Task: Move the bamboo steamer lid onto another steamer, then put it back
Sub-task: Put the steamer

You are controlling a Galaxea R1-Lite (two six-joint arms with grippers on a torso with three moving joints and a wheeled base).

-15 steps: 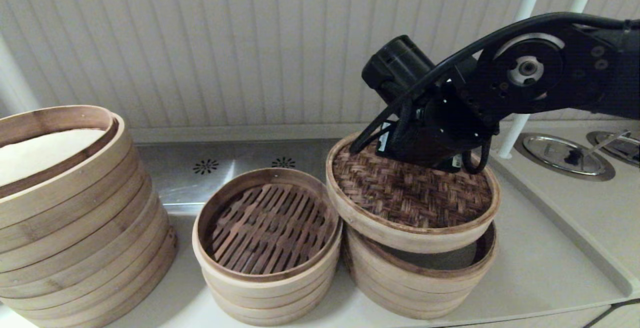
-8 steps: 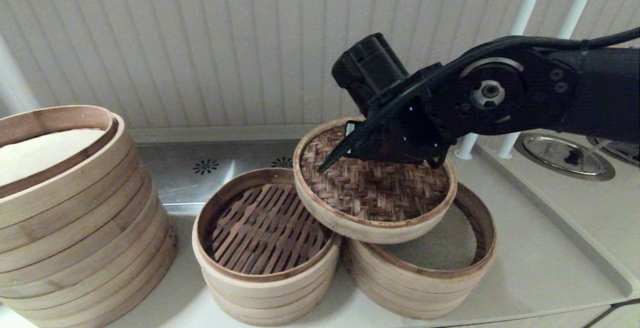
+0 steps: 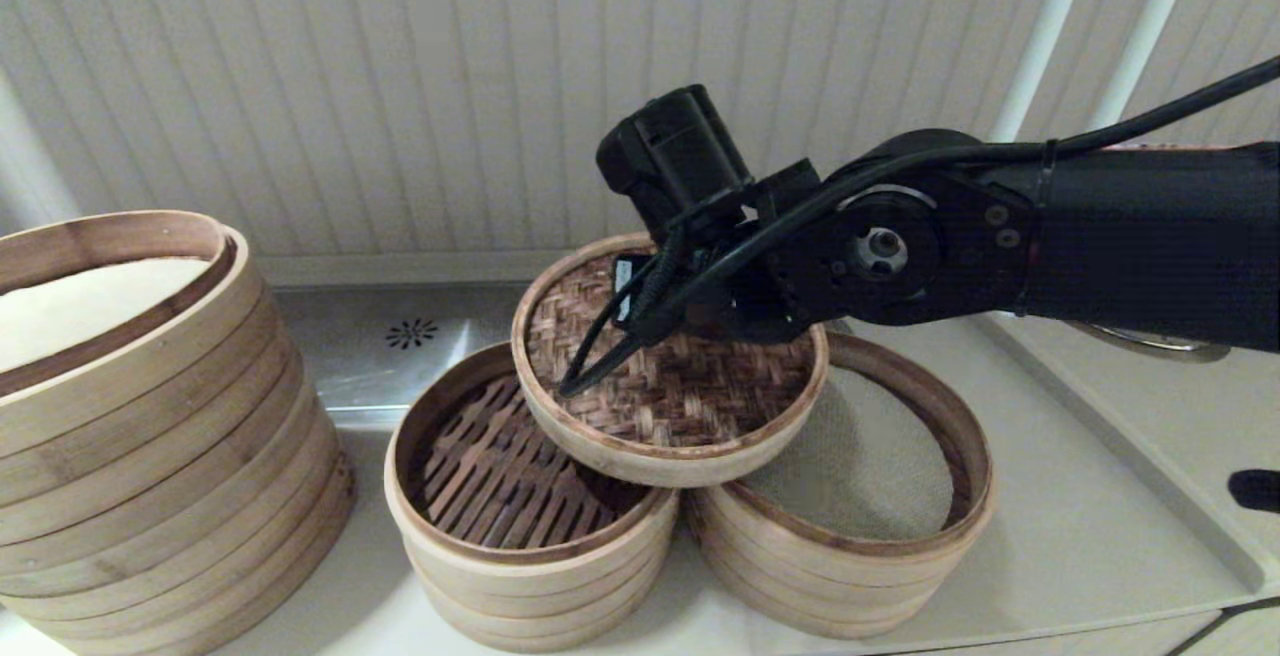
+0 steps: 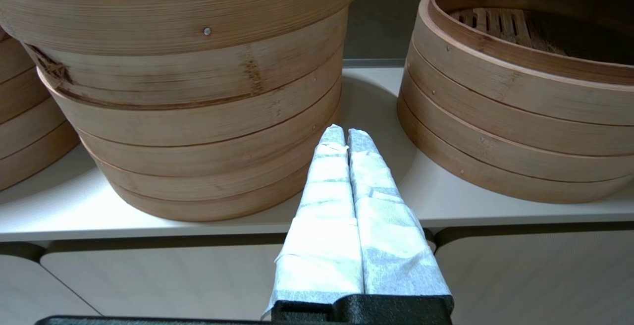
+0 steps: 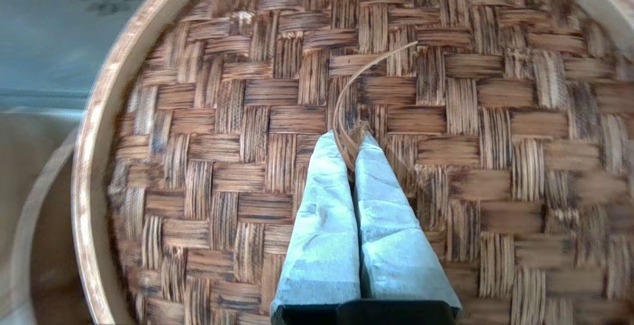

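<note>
Above the gap btwn the two small steamers, the right gripper (image 5: 350,152) is pinched closed on the loop handle (image 5: 346,117) of the bamboo steamer lid (image 3: 668,381), airborne & tilted, partly over another steamer (image 3: 530,496) w/ slatted floor. Cloth-lined steamer (image 3: 880,496) sits uncovered. Judged: 1st transfer about half done; set-down & return leg remain. Left gripper (image 4: 346,134) is parked by the counter edge, fingers together, holding nothing.

Pale off-white countertop (image 3: 1080,546) as landmark. Behind it, rising from the far edge, a wall of pale vertical ribbed panels (image 3: 400,86). Set into it near that wall, a brushed steel panel (image 3: 420,336) with a small dark flower-shaped vent. Standing at its right rear, two slanting white poles (image 3: 1040,36). Below its front edge, pale flat cabinet fronts (image 4: 148,280).
</note>
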